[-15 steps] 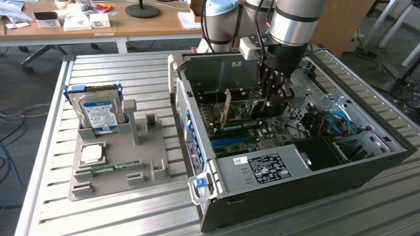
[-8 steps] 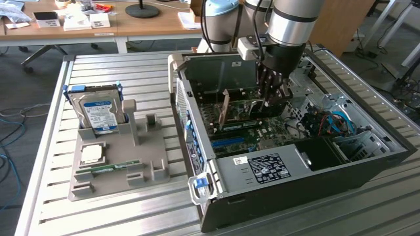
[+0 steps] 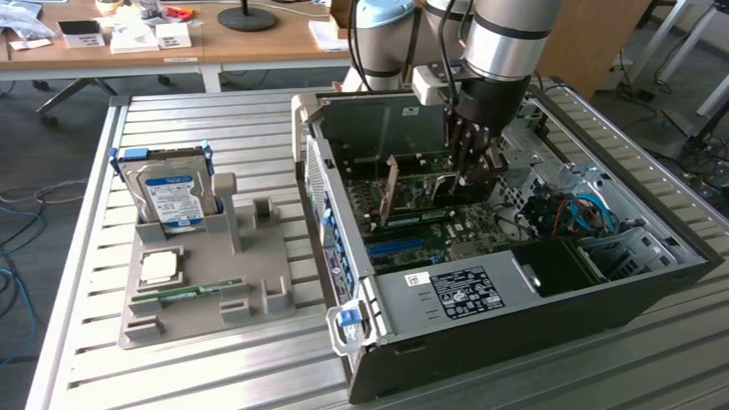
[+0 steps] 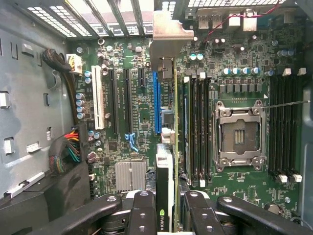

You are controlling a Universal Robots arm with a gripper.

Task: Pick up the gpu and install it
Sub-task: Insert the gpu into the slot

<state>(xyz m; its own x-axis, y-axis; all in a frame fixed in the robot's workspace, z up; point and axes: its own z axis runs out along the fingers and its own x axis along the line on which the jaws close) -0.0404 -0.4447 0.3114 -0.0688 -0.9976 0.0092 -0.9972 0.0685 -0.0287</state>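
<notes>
Item: thin dark gpu (image 3: 424,190) (image 4: 165,169) with a silver end bracket (image 4: 168,34), upright and edge-on.
Location: inside the open black computer case (image 3: 513,329), above the green motherboard (image 4: 132,122), near the long blue slot (image 4: 156,103).
Holder: black gripper (image 3: 473,171) (image 4: 166,198), jaws partly closed and clamped on the card's two faces.

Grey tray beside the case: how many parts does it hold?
3: hard drive upright at the far end, processor flat in the middle, memory stick nearer the camera. None looks hidden.
</notes>
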